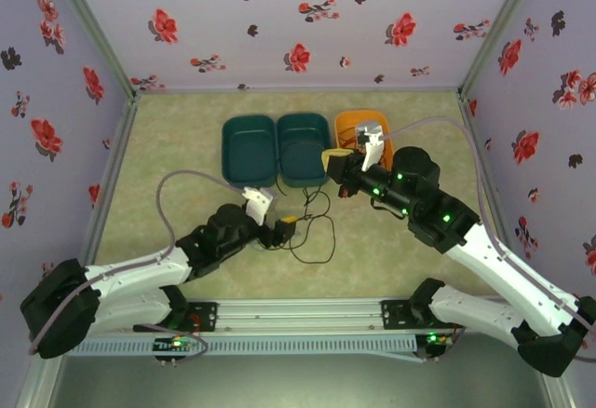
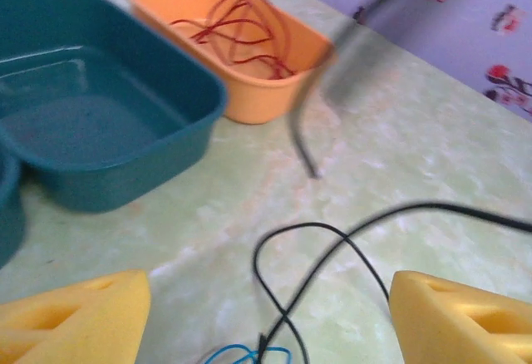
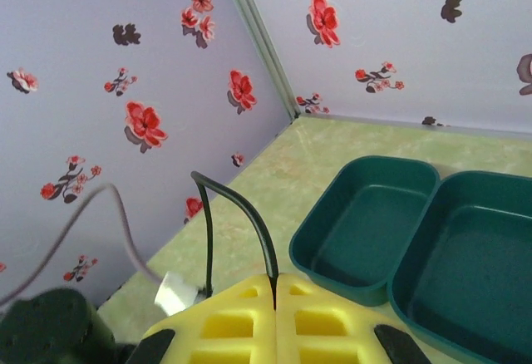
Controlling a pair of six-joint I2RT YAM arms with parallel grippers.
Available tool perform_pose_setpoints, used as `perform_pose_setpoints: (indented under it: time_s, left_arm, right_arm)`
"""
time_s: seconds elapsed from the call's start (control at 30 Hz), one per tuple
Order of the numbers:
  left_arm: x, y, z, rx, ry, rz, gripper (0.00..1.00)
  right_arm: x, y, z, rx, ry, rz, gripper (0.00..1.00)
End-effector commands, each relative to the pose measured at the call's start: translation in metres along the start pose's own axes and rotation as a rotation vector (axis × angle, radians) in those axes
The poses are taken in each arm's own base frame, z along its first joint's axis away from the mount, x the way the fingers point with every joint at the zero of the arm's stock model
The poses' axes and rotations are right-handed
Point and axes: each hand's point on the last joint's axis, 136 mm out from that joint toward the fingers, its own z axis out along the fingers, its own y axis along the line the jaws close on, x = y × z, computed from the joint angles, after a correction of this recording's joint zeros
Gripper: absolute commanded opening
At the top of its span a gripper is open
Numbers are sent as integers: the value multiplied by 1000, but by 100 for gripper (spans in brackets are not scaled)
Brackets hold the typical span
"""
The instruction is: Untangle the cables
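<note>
A black cable (image 1: 318, 229) lies in loose loops on the table, in front of the bins. My left gripper (image 1: 285, 228) hovers low over its left end, jaws open. In the left wrist view the yellow fingers (image 2: 76, 317) stand wide apart around a black loop (image 2: 309, 258), and a bit of blue cable (image 2: 243, 353) shows at the bottom edge. My right gripper (image 1: 337, 157) is lifted near the bins and shut on one end of the black cable (image 3: 246, 207), which arcs up from between the yellow pads (image 3: 224, 322). A red cable (image 2: 241, 35) lies coiled in the orange bin (image 2: 249, 102).
Two teal bins (image 1: 249, 150) (image 1: 304, 147) stand side by side at the middle back, with the orange bin (image 1: 352, 125) to their right. Flowered walls close in the back and both sides. Open table surface lies to the left and right of the cable loops.
</note>
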Motion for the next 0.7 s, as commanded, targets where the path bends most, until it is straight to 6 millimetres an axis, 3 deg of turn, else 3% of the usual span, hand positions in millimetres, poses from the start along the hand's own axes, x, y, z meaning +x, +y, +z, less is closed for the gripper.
perform_pose_setpoints:
  time_s: [0.0, 0.17, 0.2, 0.33, 0.4, 0.67]
  left_arm:
    - [-18, -19, 1, 80, -116, 131, 77]
    - [-16, -34, 13, 114, -187, 225, 78]
    - [-6, -31, 14, 107, -175, 222, 78]
    - [-5, -26, 25, 62, -193, 219, 78]
    - [-17, -24, 31, 19, -225, 214, 78]
    - [-27, -22, 38, -13, -260, 186, 78]
  right_arm:
    - [-34, 8, -6, 7, -90, 31, 0]
    - [-46, 14, -9, -7, -108, 44, 0]
    - [-48, 15, -10, -11, -113, 46, 0]
    - [-49, 19, -11, -31, -116, 58, 0]
    - [-50, 20, -11, -36, -118, 60, 0]
    - [-51, 22, -10, -53, -127, 61, 0]
